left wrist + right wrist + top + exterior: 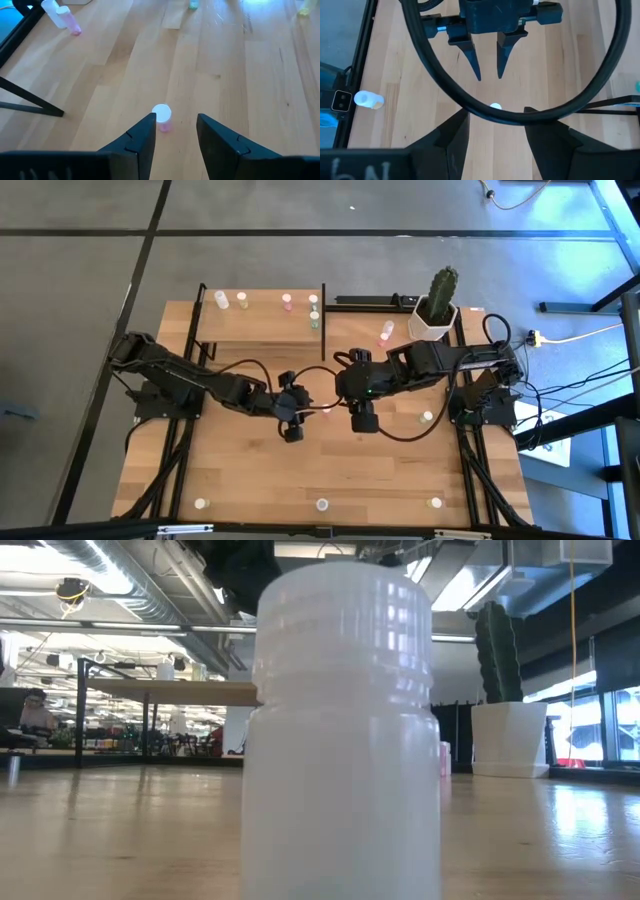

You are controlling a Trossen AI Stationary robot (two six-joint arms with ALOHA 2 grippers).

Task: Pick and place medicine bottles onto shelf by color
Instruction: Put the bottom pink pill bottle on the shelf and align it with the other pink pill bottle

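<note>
- Grey floor surrounds the light-wood desk (250, 480), with a green cactus in a white pot (437, 308) at its far right corner.
- On the far left side stands the shelf (260, 330), a flat light-wood board framed by thin black posts; a few tiny vials already stand along its back edge, white toward one end, pink and pale green toward the other.
- Between the two arms at mid-desk stands a small pink bottle with a white cap (161, 117), upright.
- Left gripper (175, 127) hovers over it, jaws parted and empty, the bottle just ahead of the tips.
- Right gripper (492, 125) faces it from the other side, jaws also apart and holding nothing; a black cable crosses its view.
- Step in hand, as I judge it: the left arm's grasp of this pink bottle. It should centre the cap between the jaws, descend straight, and close low on the body so the light vial does not tip.
- Other bottles lie scattered well apart along the near edge and right side; their colours are hard to tell from above.
- One white ribbed plastic bottle (340, 730) stands right before the low camera.
</note>
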